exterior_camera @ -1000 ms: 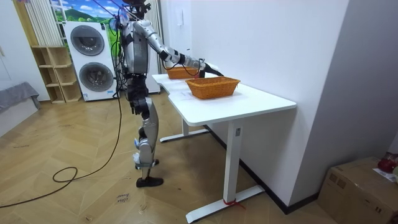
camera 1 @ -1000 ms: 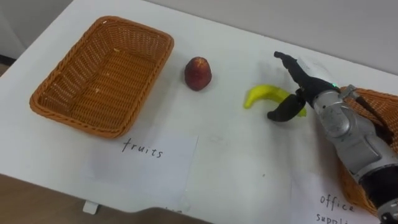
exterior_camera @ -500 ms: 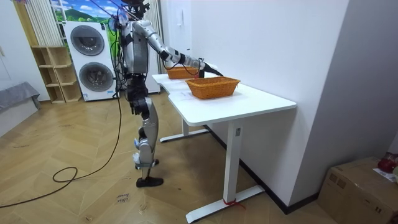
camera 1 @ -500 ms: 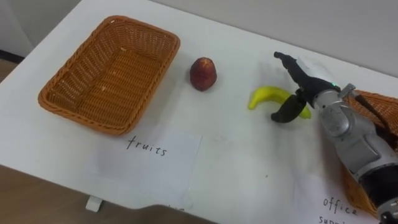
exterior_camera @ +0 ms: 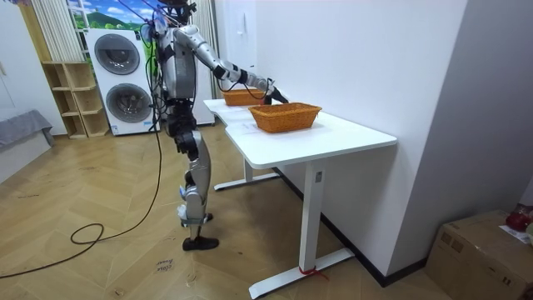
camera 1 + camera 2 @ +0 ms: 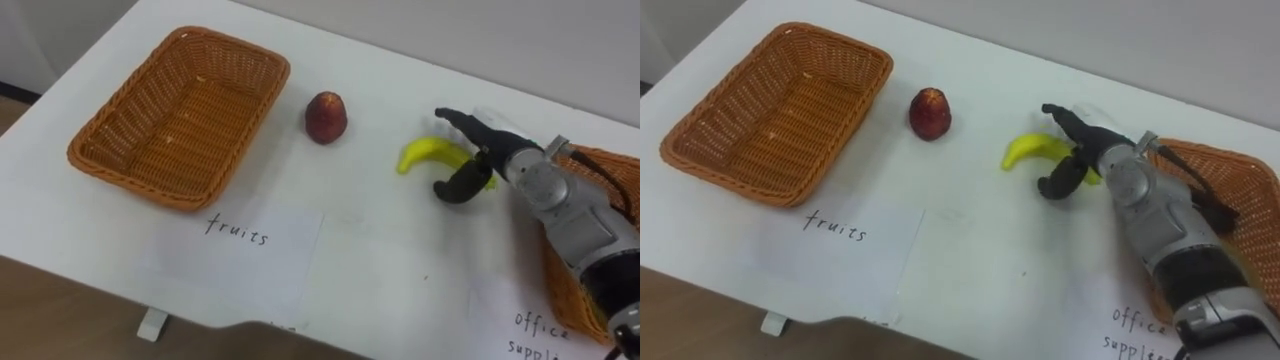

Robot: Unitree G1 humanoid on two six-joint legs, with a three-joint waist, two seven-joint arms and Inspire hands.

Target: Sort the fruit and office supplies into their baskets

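A yellow banana (image 6: pixel 423 153) lies on the white table (image 6: pixel 380 250), right of centre. My right hand (image 6: pixel 512 164) is open over the banana's right end, with straight fingers above it and the thumb (image 6: pixel 456 186) bent on its near side. A red apple (image 6: pixel 326 117) sits between the banana and the empty wicker fruit basket (image 6: pixel 88 163) at the left. The office supplies basket (image 6: pixel 598 160) stands at the right edge, mostly behind my forearm. In the room view the right hand (image 5: pixel 268 89) reaches over the table between the baskets.
A paper label for fruits (image 6: pixel 245 255) lies in front of the left basket, and one for office supplies (image 6: pixel 525 330) lies at the near right. The table's front edge runs close along the bottom. I stand at the table's long front side near two washing machines (image 5: pixel 121 79).
My right hand has dropped lower onto the banana, its fingers still open over it. The view has shifted slightly to the left.
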